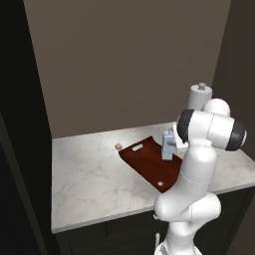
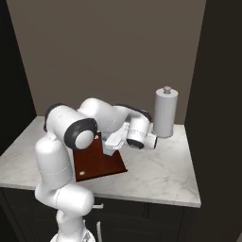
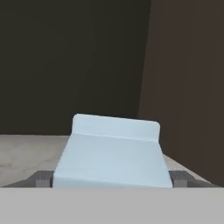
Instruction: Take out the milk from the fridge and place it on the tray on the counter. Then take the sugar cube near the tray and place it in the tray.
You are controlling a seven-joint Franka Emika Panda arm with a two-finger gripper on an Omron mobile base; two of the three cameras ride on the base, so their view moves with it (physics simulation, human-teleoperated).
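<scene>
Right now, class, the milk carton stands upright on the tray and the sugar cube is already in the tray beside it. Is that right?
Not quite. The milk carton does stand upright on the tray, but the sugar cube is still on the counter, just off the tray's far corner, as the left base view shows.

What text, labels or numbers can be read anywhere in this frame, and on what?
None can be read.
Milk: plain pale blue faces, no print.
Tray: plain dark red-brown, no marks.
Sugar cube: too small to show any.
Grey cylinder: plain.
</scene>
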